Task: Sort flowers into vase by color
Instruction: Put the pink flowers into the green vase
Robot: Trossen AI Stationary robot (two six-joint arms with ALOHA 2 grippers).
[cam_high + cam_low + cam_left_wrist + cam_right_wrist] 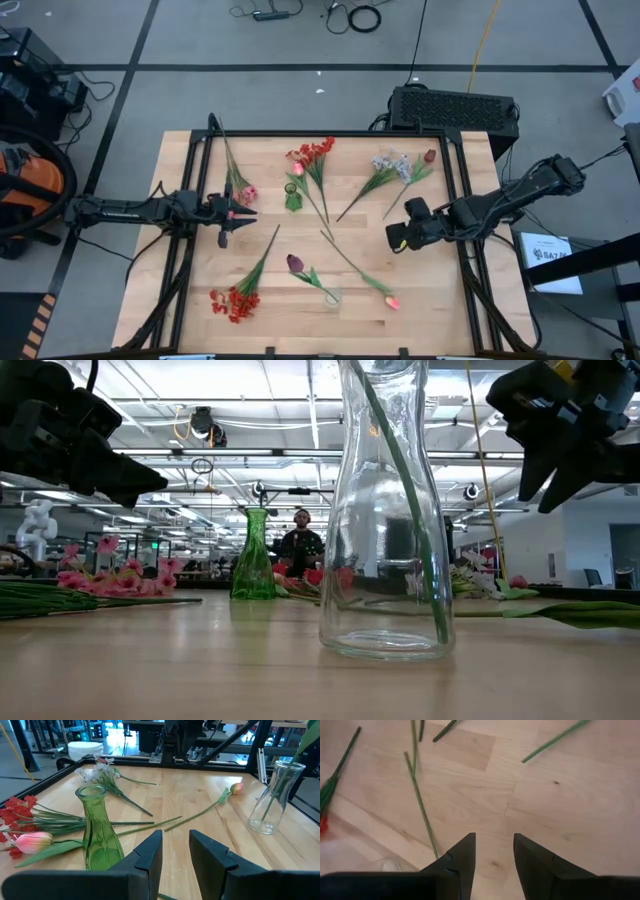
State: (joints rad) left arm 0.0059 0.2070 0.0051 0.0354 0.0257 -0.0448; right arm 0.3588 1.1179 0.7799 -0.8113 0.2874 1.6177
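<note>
Clear vase [385,510] nearest, one stem inside; right gripper [494,851] fingers narrow, empty above the surface [560,810]: centre over a stem before closing.

No brand, number or sign can be read anywhere on the table, the vases or the arms. Off the table, just beyond the right claw [392,238], a white card [548,252] carries dark print, but its letters are too small to make out.
</note>
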